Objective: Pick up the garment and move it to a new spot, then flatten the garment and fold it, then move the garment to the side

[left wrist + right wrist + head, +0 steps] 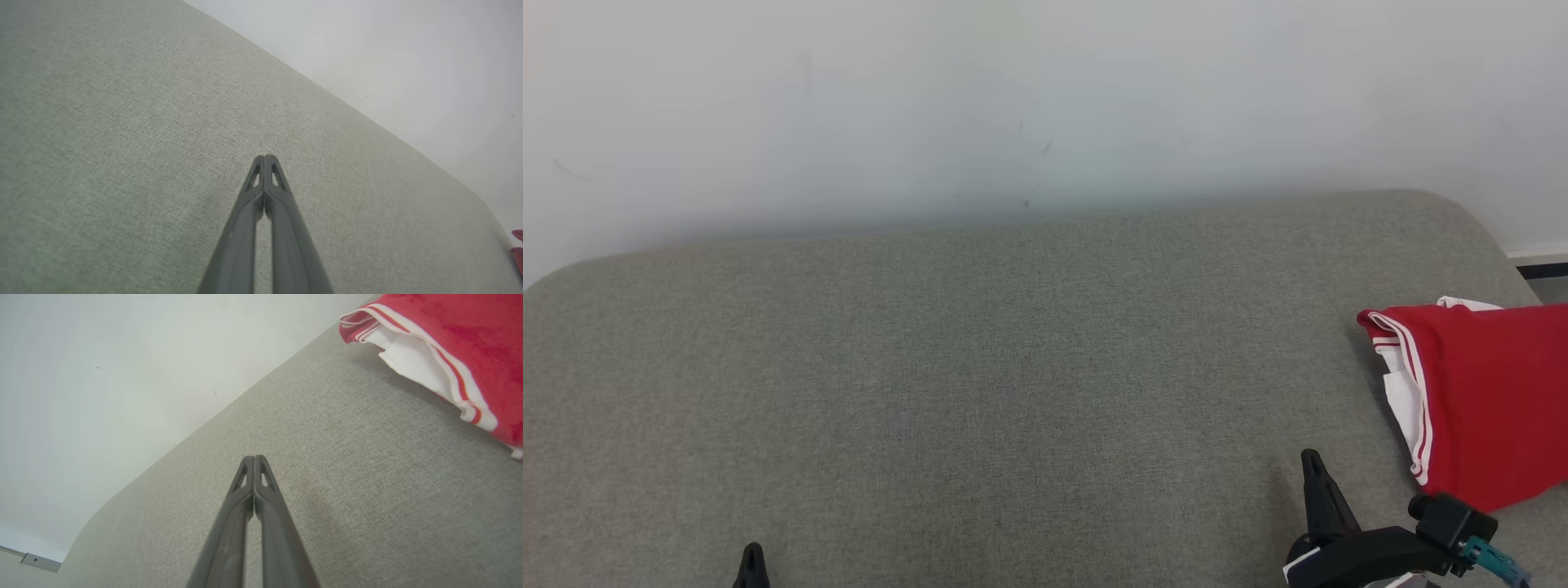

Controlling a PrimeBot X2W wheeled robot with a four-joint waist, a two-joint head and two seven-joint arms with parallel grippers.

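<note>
While both arms sit idle, the garment (pixel 1486 392) lies at the right edge of the table (pixel 1013 367).
The left end effector (pixel 752 565) is pinched together over bare grey cloth. The right end effector (pixel 1313 465) is also together and holds nothing, just beside the red, white-trimmed garment, which lies doubled over. Folding and moving aside look done, and little seems left.

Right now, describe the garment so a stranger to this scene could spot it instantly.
A wide grey fabric surface runs along a white wall. At its right edge, just beyond the right end effector, lies the garment. It is the one bright red thing, with white stripes along its hem and white cloth inside.
</note>
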